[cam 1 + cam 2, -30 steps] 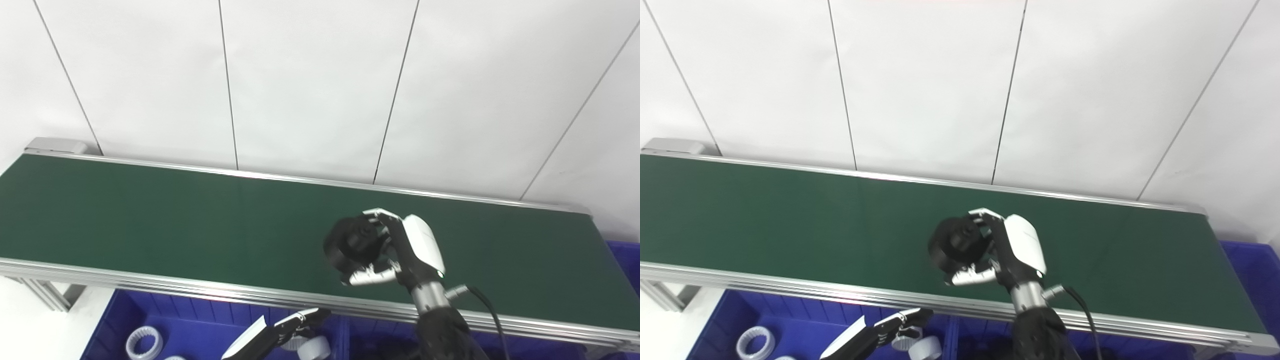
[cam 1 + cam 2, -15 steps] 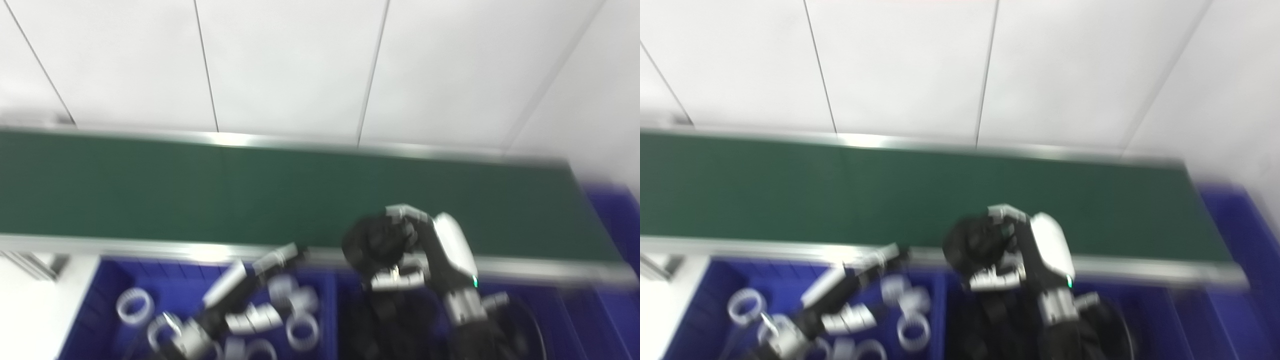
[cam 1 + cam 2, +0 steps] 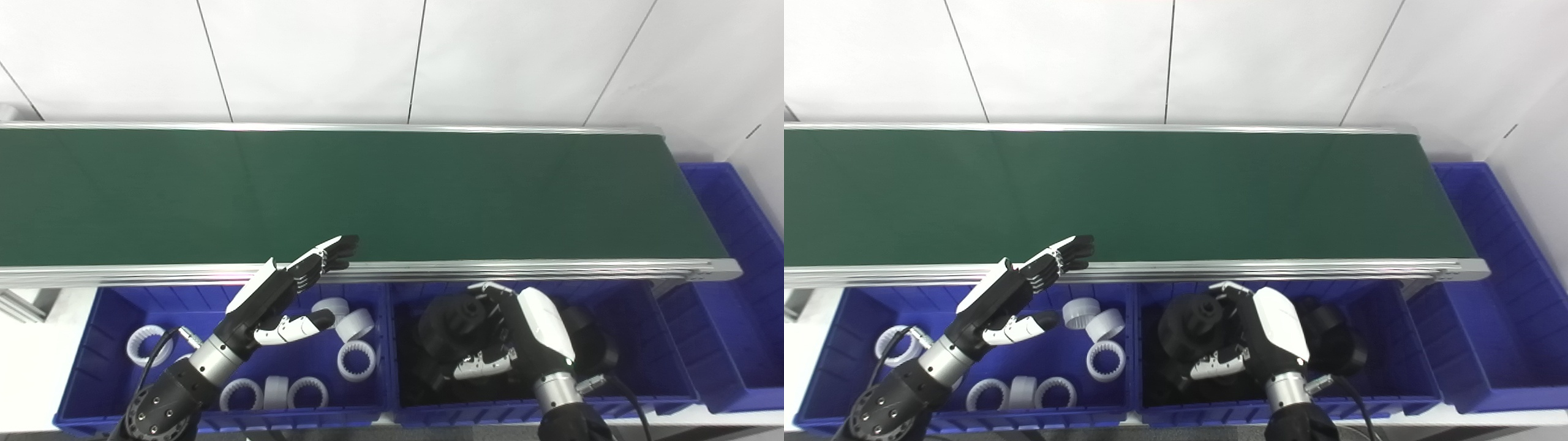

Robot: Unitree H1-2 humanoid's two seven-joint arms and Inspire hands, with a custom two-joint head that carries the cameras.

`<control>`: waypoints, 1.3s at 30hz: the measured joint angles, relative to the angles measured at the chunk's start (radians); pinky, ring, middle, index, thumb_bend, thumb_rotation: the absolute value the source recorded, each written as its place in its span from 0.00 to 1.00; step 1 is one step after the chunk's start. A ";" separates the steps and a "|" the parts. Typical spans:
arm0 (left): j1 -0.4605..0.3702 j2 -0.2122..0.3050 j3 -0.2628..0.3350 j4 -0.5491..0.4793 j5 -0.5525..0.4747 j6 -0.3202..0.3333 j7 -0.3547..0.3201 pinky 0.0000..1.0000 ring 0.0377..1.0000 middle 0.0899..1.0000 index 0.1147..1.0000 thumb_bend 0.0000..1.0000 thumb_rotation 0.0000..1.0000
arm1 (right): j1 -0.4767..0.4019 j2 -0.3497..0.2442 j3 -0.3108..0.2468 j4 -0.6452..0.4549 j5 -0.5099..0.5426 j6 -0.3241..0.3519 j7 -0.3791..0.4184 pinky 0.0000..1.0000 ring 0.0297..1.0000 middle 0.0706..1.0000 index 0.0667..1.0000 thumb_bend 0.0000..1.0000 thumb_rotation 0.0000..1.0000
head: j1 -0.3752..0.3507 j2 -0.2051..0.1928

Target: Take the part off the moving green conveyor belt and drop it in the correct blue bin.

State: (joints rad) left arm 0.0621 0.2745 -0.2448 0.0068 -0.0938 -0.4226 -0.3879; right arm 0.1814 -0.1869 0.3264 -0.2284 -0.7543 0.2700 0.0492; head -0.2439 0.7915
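Note:
My right hand (image 3: 520, 334) is shut on a black round part (image 3: 456, 318), holding it just above the middle blue bin (image 3: 670, 367), which holds several other black parts (image 3: 1329, 343). My left hand (image 3: 278, 294) hangs open over the left blue bin (image 3: 86, 331), fingers straight and reaching toward the belt's near rail. That bin holds several white ring parts (image 3: 355, 358). The green conveyor belt (image 3: 367, 190) carries nothing.
A third blue bin (image 3: 744, 288) stands at the right, past the belt's end, and looks empty. The belt's aluminium near rail (image 3: 429, 267) runs just above the bins. A white panelled wall (image 3: 306, 55) is behind the belt.
The camera has tilted down, bringing the bins into view. My right hand has carried the black part off the belt, toward me, over the middle bin. The left hand has risen over the left bin.

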 measured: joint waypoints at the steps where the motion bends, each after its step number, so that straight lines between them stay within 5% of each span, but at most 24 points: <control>1: 0.001 -0.003 0.001 -0.005 0.000 0.000 0.000 0.87 0.92 0.93 0.90 0.45 0.69 | -0.003 -0.005 0.010 0.019 -0.016 -0.001 -0.003 0.40 0.45 0.38 0.51 0.52 0.00 | -0.001 0.002; 6: 0.011 -0.006 0.007 -0.018 0.004 0.000 0.000 0.88 0.92 0.93 0.91 0.47 0.71 | -0.020 -0.015 0.022 0.107 -0.063 -0.003 -0.049 0.43 0.48 0.39 0.51 0.52 0.00 | -0.014 0.002; 7: 0.014 -0.005 0.008 -0.018 0.005 0.000 -0.001 0.88 0.93 0.93 0.91 0.47 0.70 | -0.023 -0.016 0.022 0.116 -0.069 -0.004 -0.059 0.47 0.52 0.49 0.58 0.67 0.05 | -0.012 0.000; 10: 0.017 -0.005 0.010 -0.019 0.004 0.000 -0.002 0.89 0.93 0.93 0.91 0.47 0.70 | -0.032 -0.017 0.022 0.155 -0.075 -0.017 -0.096 0.51 0.56 0.58 0.67 0.82 0.14 | -0.009 0.000; 19: 0.026 -0.004 0.018 -0.033 0.001 0.002 -0.008 0.88 0.92 0.93 0.90 0.47 0.69 | -0.033 -0.009 0.041 0.205 -0.084 -0.040 -0.159 0.69 0.79 0.82 0.82 0.89 0.25 | 0.003 -0.002; 29: 0.042 -0.005 0.020 -0.048 0.003 0.003 -0.012 0.89 0.93 0.94 0.91 0.44 0.69 | -0.024 -0.013 0.077 0.188 -0.090 -0.053 -0.180 0.78 0.88 0.88 0.87 0.81 0.33 | 0.012 0.000; 31: 0.043 -0.004 0.020 -0.047 0.012 0.002 -0.012 0.89 0.93 0.94 0.92 0.44 0.70 | -0.021 -0.018 0.076 0.184 -0.054 -0.097 -0.180 0.77 0.87 0.88 0.86 0.64 0.46 | 0.012 0.000; 34: 0.043 0.001 0.019 -0.031 0.054 0.000 -0.012 0.90 0.94 0.96 0.93 0.42 0.71 | -0.002 -0.026 0.065 0.137 0.088 -0.177 -0.148 0.82 0.89 0.91 0.88 0.37 0.80 | 0.011 -0.002; 35: 0.043 0.006 0.019 -0.022 0.068 0.000 -0.015 0.90 0.94 0.96 0.94 0.42 0.68 | 0.006 -0.029 0.060 0.118 0.149 -0.214 -0.131 0.85 0.90 0.92 0.89 0.38 0.88 | 0.009 0.000; 39: 0.043 0.030 0.016 -0.017 0.092 0.001 -0.021 0.90 0.94 0.96 0.93 0.40 0.63 | 0.028 -0.025 0.040 0.083 0.348 -0.326 -0.083 0.88 0.92 0.94 0.92 0.41 0.96 | -0.003 0.008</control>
State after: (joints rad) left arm 0.1053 0.3042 -0.2293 -0.0102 -0.0015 -0.4218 -0.4085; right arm 0.2095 -0.2123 0.3662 -0.1449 -0.4065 -0.0565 -0.0343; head -0.2469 0.7991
